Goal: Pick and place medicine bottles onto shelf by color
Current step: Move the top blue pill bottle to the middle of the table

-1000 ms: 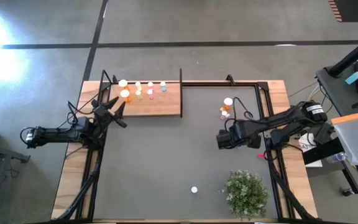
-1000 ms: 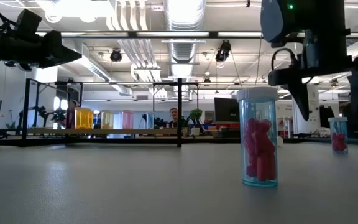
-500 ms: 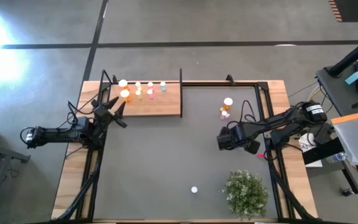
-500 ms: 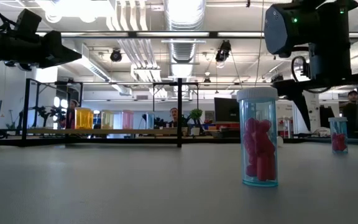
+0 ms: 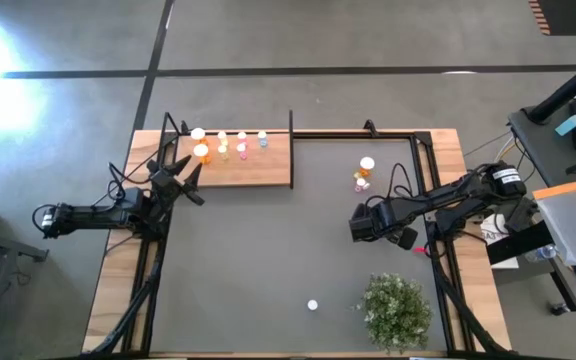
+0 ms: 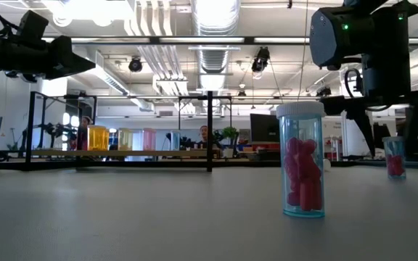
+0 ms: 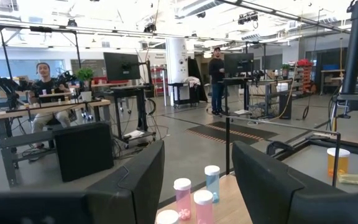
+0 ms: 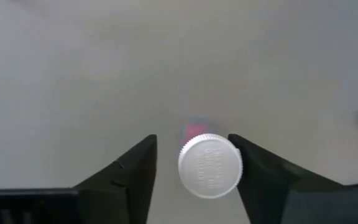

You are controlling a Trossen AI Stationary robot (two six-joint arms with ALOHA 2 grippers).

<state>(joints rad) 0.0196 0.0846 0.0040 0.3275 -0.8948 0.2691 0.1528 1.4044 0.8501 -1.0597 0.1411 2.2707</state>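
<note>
My right gripper (image 8: 192, 163) points straight down at the bench (image 5: 268, 260), its two dark fingers (image 8: 124, 168) standing one on each side of a small white-capped bottle (image 8: 209, 165) with pink contents. One finger touches the cap's edge and the other stands clear of it, so the gripper is partly open around the bottle and has no firm hold yet. From above, this gripper (image 5: 360, 224) sits on the right half of the bench, below three more bottles, one orange with a white cap (image 5: 367, 164), one small yellow one and one small pink one (image 5: 361, 182). A green bushy plant (image 5: 397, 310) stands near the front edge, and another bottle (image 5: 312, 305) stands alone to its left; in the low view it is blue-walled and filled with pink pills (image 6: 301, 159).

My left gripper (image 5: 183, 180) waits at the left edge of the wooden shelf (image 5: 258, 168), fingers apart and holding nothing. A row of bottles (image 5: 230, 143) already stands on the shelf, orange, yellow, pink and blue.
</note>
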